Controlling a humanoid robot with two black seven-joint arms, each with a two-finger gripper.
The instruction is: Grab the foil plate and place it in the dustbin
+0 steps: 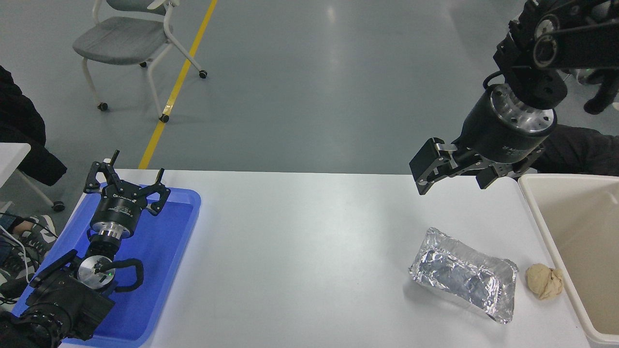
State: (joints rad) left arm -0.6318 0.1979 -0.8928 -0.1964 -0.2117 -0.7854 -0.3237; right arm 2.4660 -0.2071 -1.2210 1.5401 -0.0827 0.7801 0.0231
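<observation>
The foil plate (462, 276) lies on the white table (309, 251) at the right, its surface crumpled. The cream dustbin (575, 251) stands at the table's right edge, just right of the plate. My right gripper (452, 176) hangs open and empty above the table's far edge, well above and behind the plate. My left gripper (126, 181) is open and empty, parked over the blue tray at the lower left.
A small tan dough-like lump (545, 281) lies between the foil plate and the dustbin. A flat blue tray (164, 270) sits at the left under the left arm. A chair (135, 38) stands on the floor beyond. People's dark clothing shows at both edges.
</observation>
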